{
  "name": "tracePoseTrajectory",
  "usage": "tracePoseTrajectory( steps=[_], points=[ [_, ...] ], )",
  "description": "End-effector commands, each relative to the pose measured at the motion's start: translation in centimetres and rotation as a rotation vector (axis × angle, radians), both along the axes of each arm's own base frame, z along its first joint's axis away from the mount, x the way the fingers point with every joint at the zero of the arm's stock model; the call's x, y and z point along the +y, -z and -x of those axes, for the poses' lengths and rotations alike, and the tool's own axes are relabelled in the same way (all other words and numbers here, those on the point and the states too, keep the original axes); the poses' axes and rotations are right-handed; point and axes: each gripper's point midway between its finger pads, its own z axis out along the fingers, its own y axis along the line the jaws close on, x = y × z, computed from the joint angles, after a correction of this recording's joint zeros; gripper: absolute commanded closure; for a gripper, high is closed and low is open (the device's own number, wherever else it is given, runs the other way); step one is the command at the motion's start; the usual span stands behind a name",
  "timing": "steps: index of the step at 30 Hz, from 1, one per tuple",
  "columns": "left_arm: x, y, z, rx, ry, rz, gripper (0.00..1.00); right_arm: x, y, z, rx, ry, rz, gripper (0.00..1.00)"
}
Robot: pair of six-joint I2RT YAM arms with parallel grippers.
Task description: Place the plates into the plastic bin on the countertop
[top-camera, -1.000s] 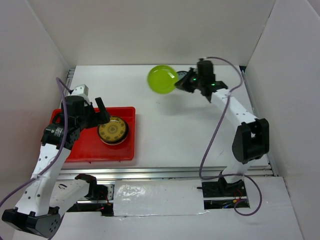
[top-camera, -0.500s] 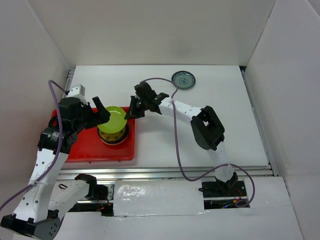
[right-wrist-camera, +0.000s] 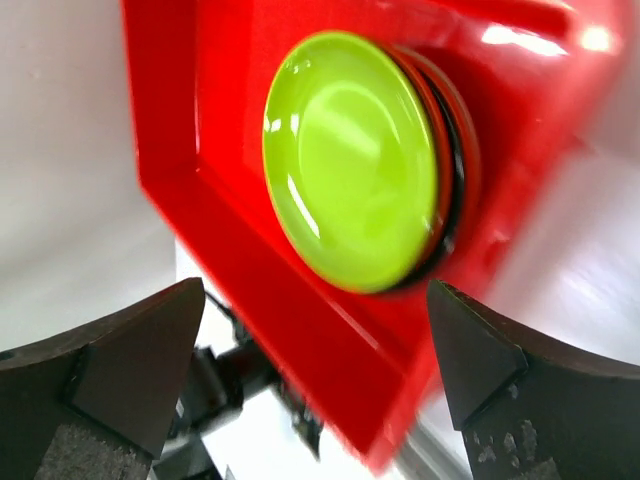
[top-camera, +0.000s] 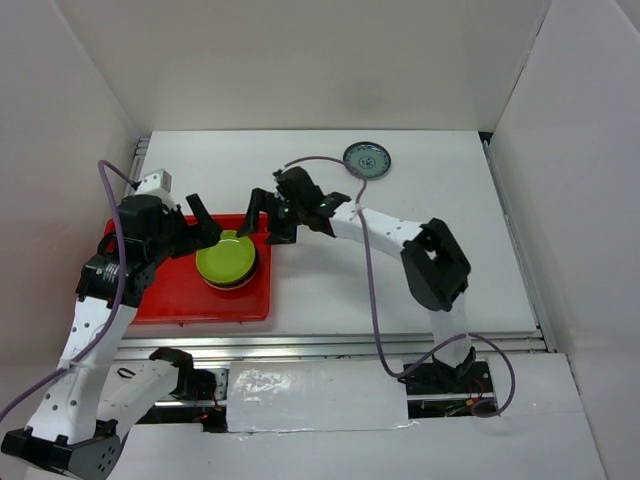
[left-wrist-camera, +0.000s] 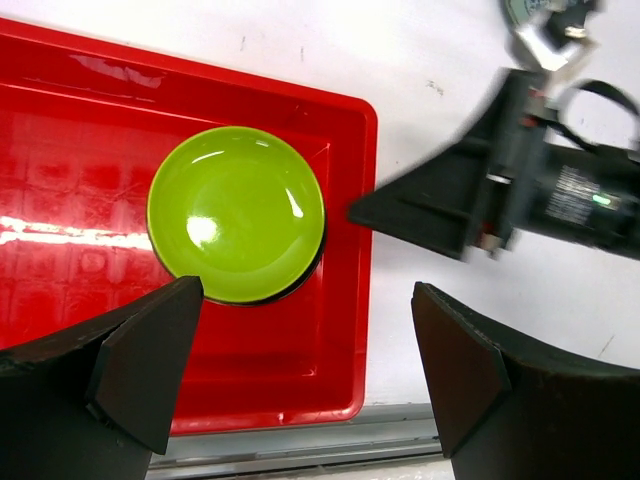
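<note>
The red plastic bin [top-camera: 160,300] lies at the left of the white countertop [top-camera: 405,298]. A lime green plate [top-camera: 225,258] rests flat on top of a stack of plates in the bin's right half, also visible in the left wrist view [left-wrist-camera: 236,213] and the right wrist view [right-wrist-camera: 350,160]. My right gripper [top-camera: 262,222] hovers open over the bin's right rim, holding nothing. My left gripper [top-camera: 205,225] is open above the bin, beside the stack. A blue-grey patterned plate [top-camera: 366,159] lies alone at the back.
White walls enclose the countertop on three sides. A metal rail [top-camera: 380,343] runs along the front edge. The right arm's cable [top-camera: 372,300] loops over the middle of the countertop.
My right arm carried the lime green plate from the back to the bin, set it on the stack and opened. The left arm barely moved.
</note>
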Motion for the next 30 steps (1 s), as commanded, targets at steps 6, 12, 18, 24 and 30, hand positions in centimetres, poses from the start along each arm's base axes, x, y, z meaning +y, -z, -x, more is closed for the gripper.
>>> tracePoseTrajectory(
  steps=[6,12,18,24,30],
  points=[
    [-3.4,-0.2,-4.5,-0.030,0.108,0.078,0.01,-12.9,-8.8,-3.2,-0.202,0.305,-0.087,0.00],
    [-10.5,0.3,-13.5,-0.027,0.288,0.211,0.01,-26.8,-6.8,-2.0,-0.240,0.619,0.076,0.00],
    [-19.0,4.5,-24.9,0.078,0.417,0.331,0.01,-34.4,-6.8,0.6,-0.287,0.741,0.089,0.00],
    [-26.3,9.4,-34.7,0.073,0.507,0.564,0.01,-37.1,-8.3,3.3,-0.322,0.798,-0.038,0.00],
    [-29.8,14.3,-37.3,-0.040,0.484,0.753,0.01,-37.7,-8.8,5.3,-0.353,0.782,-0.069,0.00]
  ],
)
